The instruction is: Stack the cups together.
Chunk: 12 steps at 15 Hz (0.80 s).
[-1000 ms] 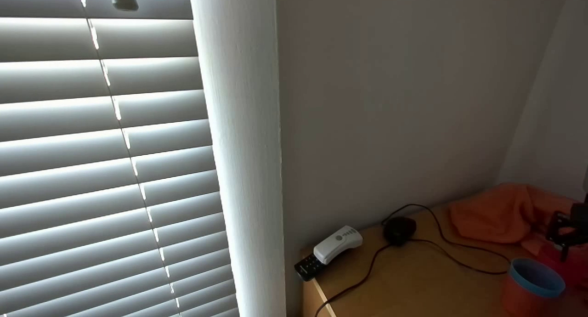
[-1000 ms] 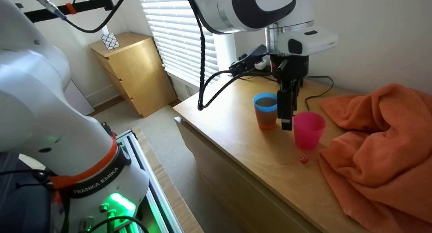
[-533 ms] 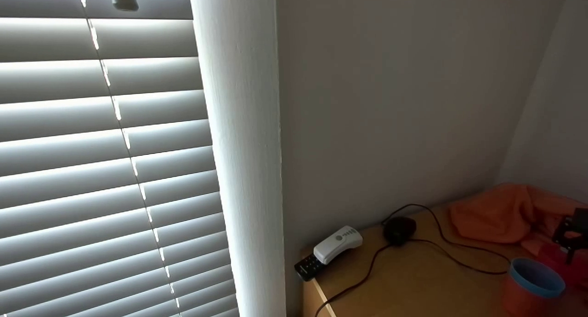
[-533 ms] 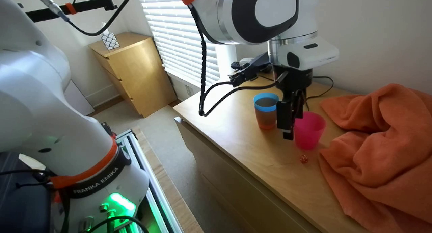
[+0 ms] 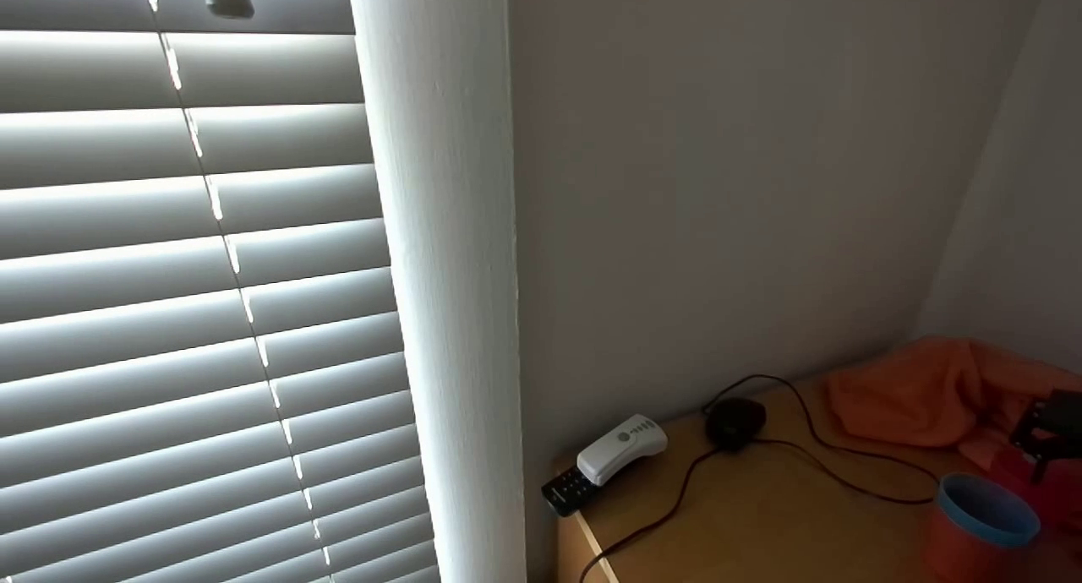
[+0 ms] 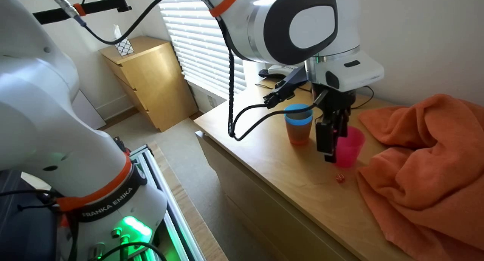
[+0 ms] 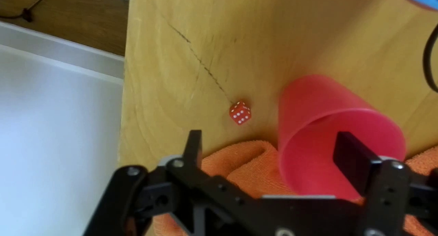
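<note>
A pink cup point(image 6: 351, 147) stands upright on the wooden dresser top, close to an orange cloth. In the wrist view the pink cup point(image 7: 314, 95) shows its open mouth. An orange cup with a blue upper part point(image 6: 298, 128), seemingly a blue cup nested in an orange one, stands nearby; it also shows in an exterior view point(image 5: 980, 524). My gripper point(image 6: 335, 147) points down beside the pink cup, partly hiding it. In the wrist view my gripper point(image 7: 269, 135) is open and empty; its right finger overlaps the cup's mouth. Whether that finger is inside the cup I cannot tell.
A red die point(image 7: 240, 113) lies near the pink cup. The orange cloth point(image 6: 435, 170) is bunched beside it. A white remote point(image 5: 621, 448), a black remote point(image 5: 568, 492) and a black device point(image 5: 735, 422) with a cable lie toward the wall. The dresser edge point(image 7: 124, 92) drops off.
My gripper has come down and shifted a little toward the pink cup, covering more of it in an exterior view. The cups, die and cloth have not moved.
</note>
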Each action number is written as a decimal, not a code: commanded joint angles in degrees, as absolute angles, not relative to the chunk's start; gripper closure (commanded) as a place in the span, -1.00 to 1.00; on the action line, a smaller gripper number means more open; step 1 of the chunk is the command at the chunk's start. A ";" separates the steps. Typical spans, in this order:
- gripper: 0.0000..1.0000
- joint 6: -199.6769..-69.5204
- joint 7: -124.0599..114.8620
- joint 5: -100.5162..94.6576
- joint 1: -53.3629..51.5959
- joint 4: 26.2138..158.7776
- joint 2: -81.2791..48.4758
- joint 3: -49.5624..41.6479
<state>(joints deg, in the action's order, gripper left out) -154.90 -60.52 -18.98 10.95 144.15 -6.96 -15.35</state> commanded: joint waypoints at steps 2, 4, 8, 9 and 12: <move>-0.16 -157.92 -61.49 -18.81 9.87 144.09 -9.00 -16.72; 0.16 -158.23 -61.58 -18.85 9.56 143.96 -9.39 -17.00; 0.75 -158.96 -61.45 -18.31 8.99 143.89 -9.78 -17.41; 0.92 -159.16 -61.54 -18.28 8.84 143.91 -9.80 -17.54; 1.00 -160.43 -62.12 -18.56 8.35 144.13 -9.43 -17.98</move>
<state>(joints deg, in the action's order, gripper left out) -158.38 -60.72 -18.69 9.65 143.80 -9.07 -16.60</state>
